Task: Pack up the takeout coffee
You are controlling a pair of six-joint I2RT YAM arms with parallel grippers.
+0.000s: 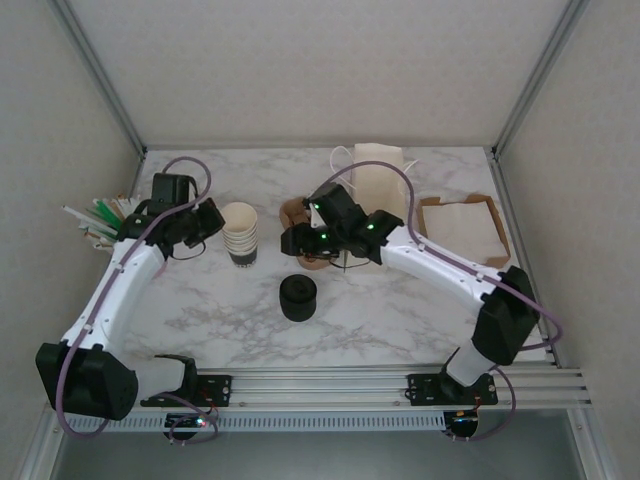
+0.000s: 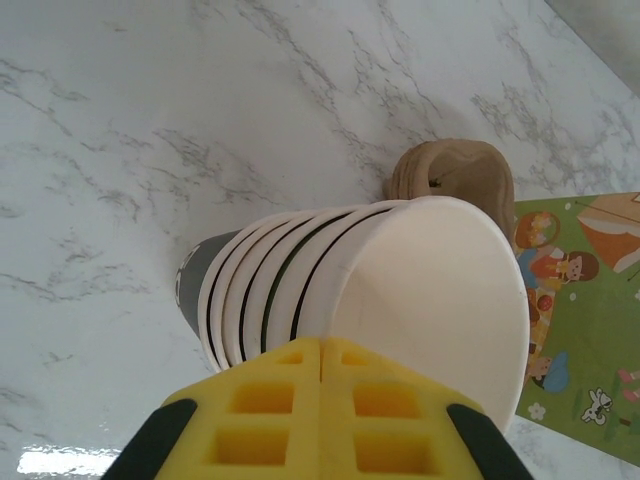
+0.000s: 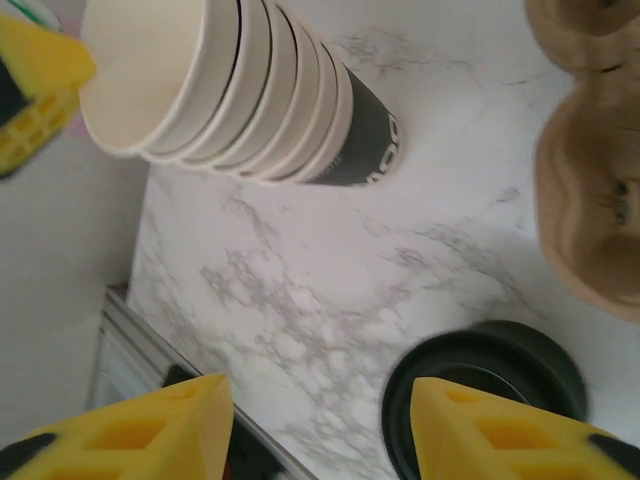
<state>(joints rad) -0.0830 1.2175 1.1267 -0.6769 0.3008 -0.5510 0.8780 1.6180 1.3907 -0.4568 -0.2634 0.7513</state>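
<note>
The takeout coffee things are in view. A stack of lidless cream-rimmed cups (image 1: 240,233) stands left of centre. My left gripper (image 1: 212,222) is at its rim. In the left wrist view that gripper (image 2: 322,345) is shut, the top cup's (image 2: 430,300) rim running into the seam between the yellow pads. A squat stack of black lids (image 1: 298,297) sits nearer the front. My right gripper (image 1: 297,240) hovers just behind it. In the right wrist view that gripper (image 3: 320,383) is open over bare marble, with one pad over the lids (image 3: 490,370).
A brown pulp cup carrier (image 1: 296,212) lies under the right wrist, a cream paper bag (image 1: 378,178) stands behind it, and a flat cardboard tray (image 1: 470,228) is at the right. Straws and stirrers (image 1: 100,218) sit at the left edge. A colourful printed sheet (image 2: 590,300) lies beside the carrier.
</note>
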